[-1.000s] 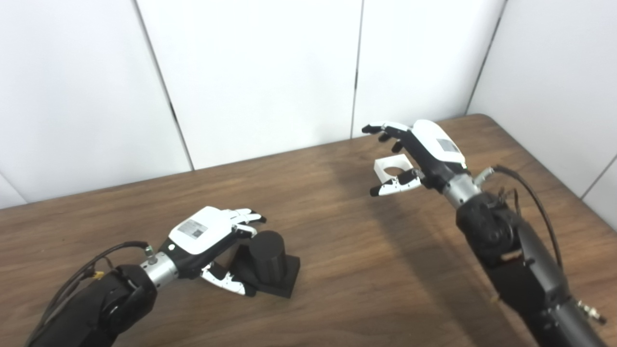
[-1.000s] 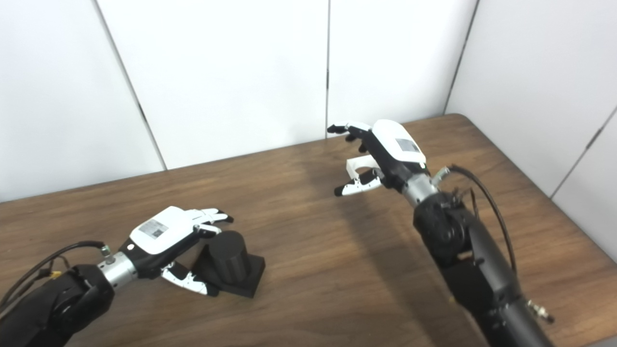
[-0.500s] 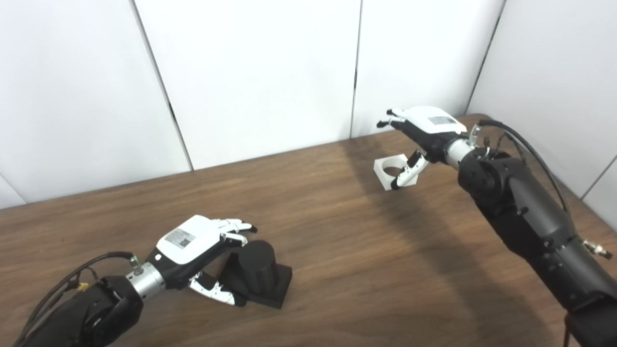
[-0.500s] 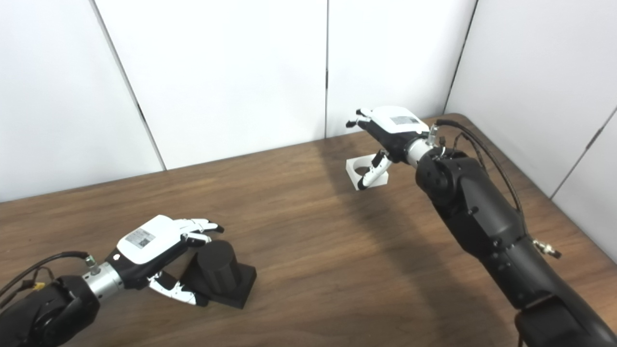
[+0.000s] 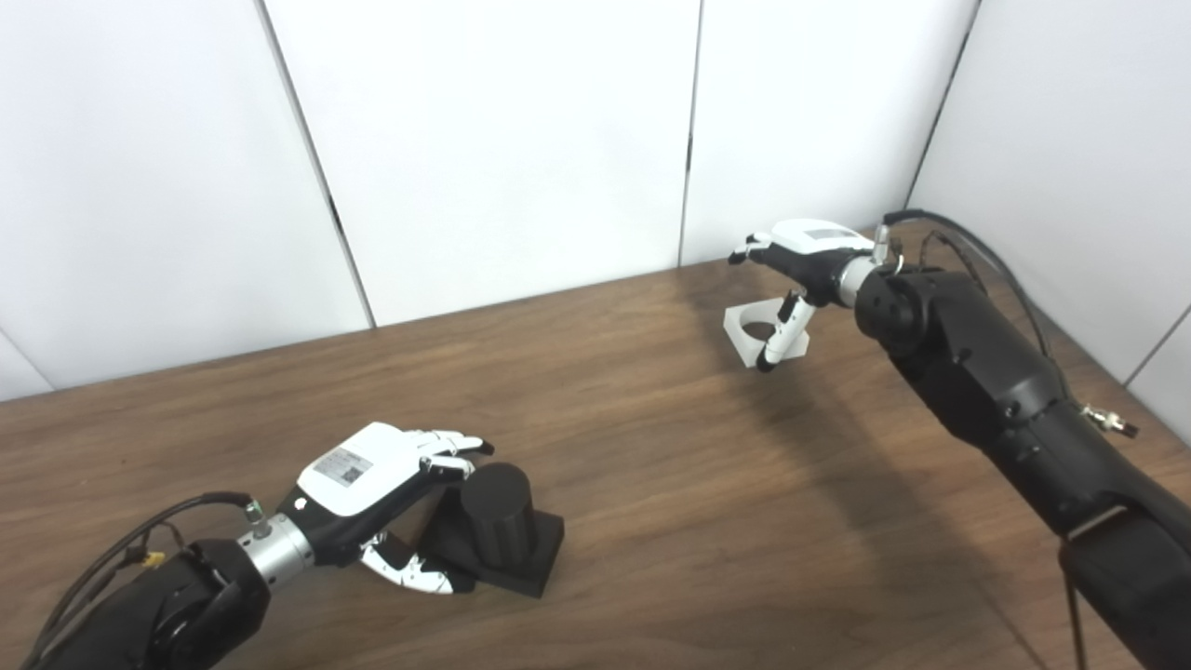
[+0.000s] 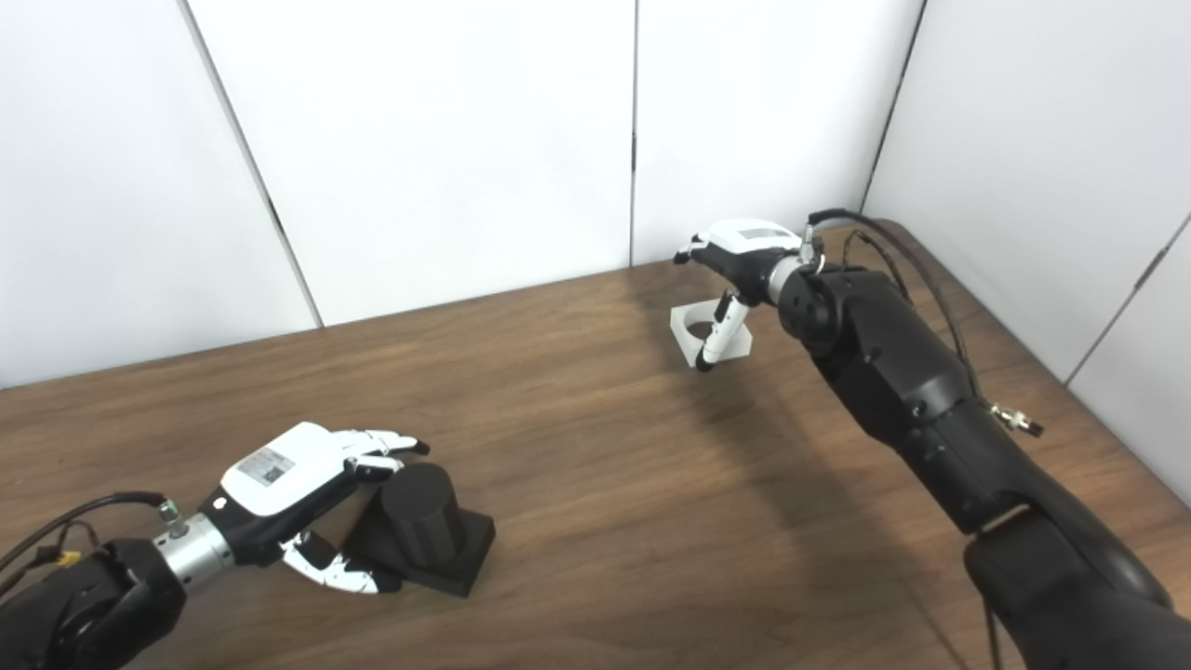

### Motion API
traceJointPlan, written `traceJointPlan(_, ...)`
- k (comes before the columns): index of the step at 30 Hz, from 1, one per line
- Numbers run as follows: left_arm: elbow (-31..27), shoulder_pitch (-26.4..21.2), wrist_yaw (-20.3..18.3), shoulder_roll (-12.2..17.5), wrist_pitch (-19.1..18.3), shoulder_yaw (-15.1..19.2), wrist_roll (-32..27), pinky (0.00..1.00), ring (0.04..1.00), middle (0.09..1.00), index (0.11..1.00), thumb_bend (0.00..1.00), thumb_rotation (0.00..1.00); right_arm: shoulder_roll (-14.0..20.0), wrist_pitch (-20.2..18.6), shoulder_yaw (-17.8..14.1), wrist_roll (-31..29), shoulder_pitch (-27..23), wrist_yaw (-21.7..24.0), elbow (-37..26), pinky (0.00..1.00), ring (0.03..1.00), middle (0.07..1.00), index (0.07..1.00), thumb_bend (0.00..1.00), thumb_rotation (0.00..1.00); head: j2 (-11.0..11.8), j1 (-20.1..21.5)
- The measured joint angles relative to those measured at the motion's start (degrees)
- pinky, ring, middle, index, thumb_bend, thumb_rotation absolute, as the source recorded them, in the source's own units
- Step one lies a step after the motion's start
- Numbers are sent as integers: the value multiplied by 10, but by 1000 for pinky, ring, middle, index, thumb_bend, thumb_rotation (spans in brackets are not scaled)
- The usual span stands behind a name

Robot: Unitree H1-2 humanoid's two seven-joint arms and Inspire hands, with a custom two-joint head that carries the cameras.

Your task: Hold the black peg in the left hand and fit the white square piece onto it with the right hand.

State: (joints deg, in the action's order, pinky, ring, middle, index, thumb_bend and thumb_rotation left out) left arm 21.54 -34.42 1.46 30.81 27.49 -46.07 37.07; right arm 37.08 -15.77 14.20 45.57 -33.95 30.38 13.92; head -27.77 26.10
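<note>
The black peg (image 5: 498, 510), a short cylinder on a square black base, stands on the table at the near left. My left hand (image 5: 372, 463) is cupped around its left side. Its fingers reach over the cylinder's top edge and the thumb lies by the base, not closed tight. The white square piece (image 5: 742, 346), with a round hole, lies flat on the table at the far right. My right hand (image 5: 808, 253) hovers over it, open, with the thumb hanging down at its near edge and the fingers spread beyond it. The same scene shows in the right eye view, with the peg (image 6: 419, 516) and the white piece (image 6: 687, 346).
The brown wooden table (image 5: 651, 484) ends at white wall panels behind and on the right. The right arm (image 5: 1005, 400) stretches across the table's right side. A cable loops from the right wrist.
My right hand has swung farther back and turned palm down over the white piece, thumb now at its near edge. My left hand and the peg have shifted slightly toward me.
</note>
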Motion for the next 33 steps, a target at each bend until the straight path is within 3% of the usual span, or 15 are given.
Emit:
traceJointPlan(8, -8, 4, -6, 2, 0, 6, 0, 773, 864, 873, 598, 968, 66, -1, 8, 20, 0, -3, -18, 50, 973, 949, 955, 876, 910, 153, -4, -3)
traceJointPlan(20, -17, 12, -10, 4, -1, 11, 0, 767, 859, 874, 598, 966, 64, -1, 7, 48, 5, -20, -30, 75, 976, 942, 946, 860, 896, 154, -11, -1)
traceJointPlan(26, -20, 14, -15, 5, -1, 15, 0, 765, 858, 870, 599, 969, 61, -1, 10, 61, 7, -34, -51, 110, 960, 917, 906, 713, 860, 194, -15, -4)
traceJointPlan(30, -22, 15, -19, 5, -1, 17, 0, 761, 858, 870, 602, 965, 68, -1, 15, 68, 8, -38, -60, 119, 946, 882, 845, 589, 748, 231, -17, -4)
traceJointPlan(33, -23, 16, -19, 7, -1, 17, 0, 760, 855, 870, 602, 961, 74, 0, 14, 72, 8, -41, -58, 121, 945, 876, 820, 572, 725, 247, -17, -4)
